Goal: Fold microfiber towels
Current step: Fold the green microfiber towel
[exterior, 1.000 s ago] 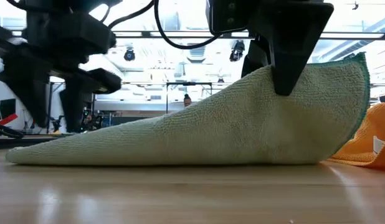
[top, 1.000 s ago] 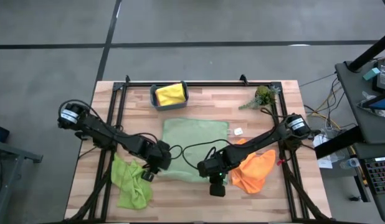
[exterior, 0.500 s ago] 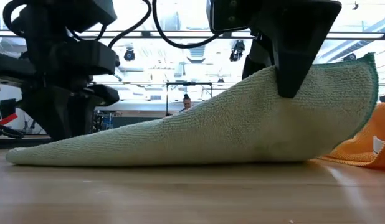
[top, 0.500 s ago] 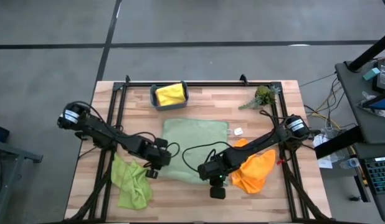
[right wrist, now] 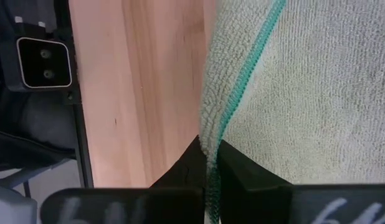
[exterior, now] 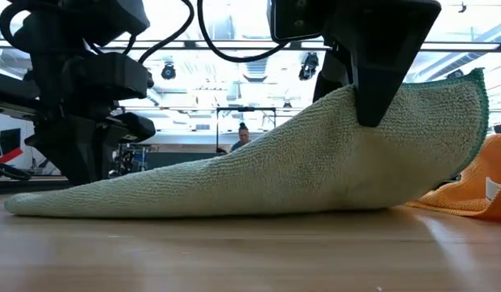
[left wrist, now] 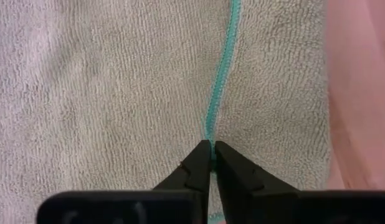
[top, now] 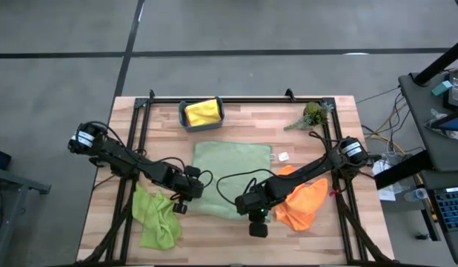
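Sage towel [top: 233, 174] mid-frame on the table [top: 236, 230], soft and limp: it sags from the raised corner in the low view. Right gripper [right wrist: 208, 163] pinches the teal hem; left gripper [left wrist: 211, 155] is closed on the near-left hem. Light, grippy pile; hold hems or corners only.

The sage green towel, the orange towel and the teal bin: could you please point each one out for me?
sage green towel [top: 233, 159]: high view, flat middle of the cloth.
orange towel [top: 303, 200]: high view, centre of the crumpled cloth.
teal bin [top: 183, 115]: high view, its left rim.
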`<state>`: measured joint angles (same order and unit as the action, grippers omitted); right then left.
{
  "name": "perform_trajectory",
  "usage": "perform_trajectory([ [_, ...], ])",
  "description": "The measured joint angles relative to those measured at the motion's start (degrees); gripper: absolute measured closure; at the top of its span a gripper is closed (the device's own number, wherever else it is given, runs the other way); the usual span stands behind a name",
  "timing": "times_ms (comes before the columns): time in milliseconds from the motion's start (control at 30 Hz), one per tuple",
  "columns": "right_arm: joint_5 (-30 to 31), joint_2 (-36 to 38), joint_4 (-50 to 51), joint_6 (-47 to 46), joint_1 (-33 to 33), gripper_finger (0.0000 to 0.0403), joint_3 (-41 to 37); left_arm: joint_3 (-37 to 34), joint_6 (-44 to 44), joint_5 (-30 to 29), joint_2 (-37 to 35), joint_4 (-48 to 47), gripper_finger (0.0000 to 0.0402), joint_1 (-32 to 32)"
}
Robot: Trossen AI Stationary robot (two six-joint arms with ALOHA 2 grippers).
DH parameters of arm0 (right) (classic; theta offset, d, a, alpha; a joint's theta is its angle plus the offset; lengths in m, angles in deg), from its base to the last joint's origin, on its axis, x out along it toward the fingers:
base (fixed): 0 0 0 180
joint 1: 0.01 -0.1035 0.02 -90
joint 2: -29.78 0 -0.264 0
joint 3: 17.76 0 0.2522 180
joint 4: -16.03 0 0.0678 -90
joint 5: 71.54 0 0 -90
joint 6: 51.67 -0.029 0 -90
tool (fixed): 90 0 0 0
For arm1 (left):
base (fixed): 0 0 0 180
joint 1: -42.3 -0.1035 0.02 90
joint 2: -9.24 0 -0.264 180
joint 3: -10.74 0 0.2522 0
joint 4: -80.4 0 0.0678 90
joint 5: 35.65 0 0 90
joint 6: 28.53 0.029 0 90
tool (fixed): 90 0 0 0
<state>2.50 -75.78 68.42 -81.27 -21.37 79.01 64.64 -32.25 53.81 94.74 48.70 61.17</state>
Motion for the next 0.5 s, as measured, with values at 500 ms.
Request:
perform_trajectory([
  [500,10.1,2.1,10.9,2.3,1.2,0.0394,0.0,1.5,2.6,-11.8,-17.3,-12.9,0.0401,-0.7],
])
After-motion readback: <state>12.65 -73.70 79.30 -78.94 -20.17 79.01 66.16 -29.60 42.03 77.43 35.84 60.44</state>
